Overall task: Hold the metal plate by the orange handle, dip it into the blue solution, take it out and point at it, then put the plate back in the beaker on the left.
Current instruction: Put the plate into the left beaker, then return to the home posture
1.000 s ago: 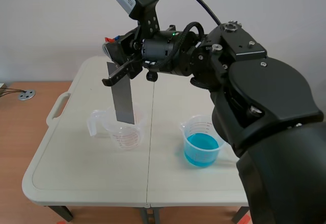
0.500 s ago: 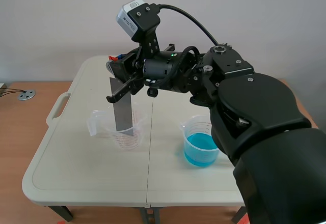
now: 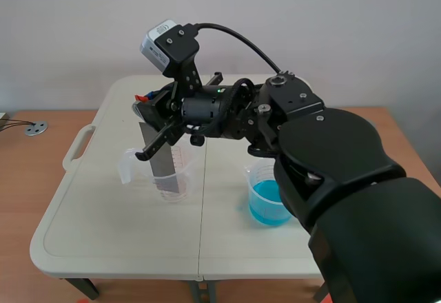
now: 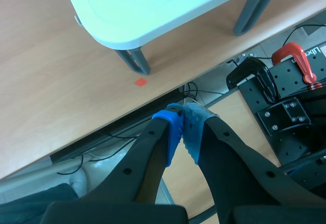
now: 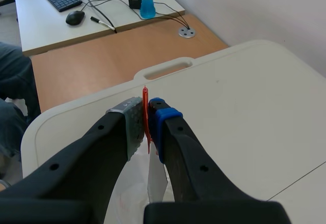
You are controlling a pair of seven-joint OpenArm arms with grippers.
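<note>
The right arm reaches across the table to the left side, and my right gripper [image 3: 146, 107] is shut on the orange handle [image 5: 145, 113] of the grey metal plate [image 3: 158, 153]. The plate hangs upright with its lower end inside the clear beaker [image 3: 165, 175] on the left. In the right wrist view the thin orange handle sits pinched between the pads, with the beaker's rim [image 5: 153, 175] below. The beaker of blue solution [image 3: 267, 198] stands to the right, partly hidden by the arm. My left gripper [image 4: 182, 121] is shut on nothing, off the table above the floor.
The white folding table [image 3: 103, 227] has a carry handle [image 3: 77, 146] at its left edge. In the right wrist view a desk [image 5: 66, 23] with a keyboard, a mouse and cables stands beyond the table. A clamp and a black mounting plate [image 4: 285, 86] lie below the left gripper.
My right gripper has come down and slightly left with the plate, so the plate's lower end now sits deeper in the left beaker.
</note>
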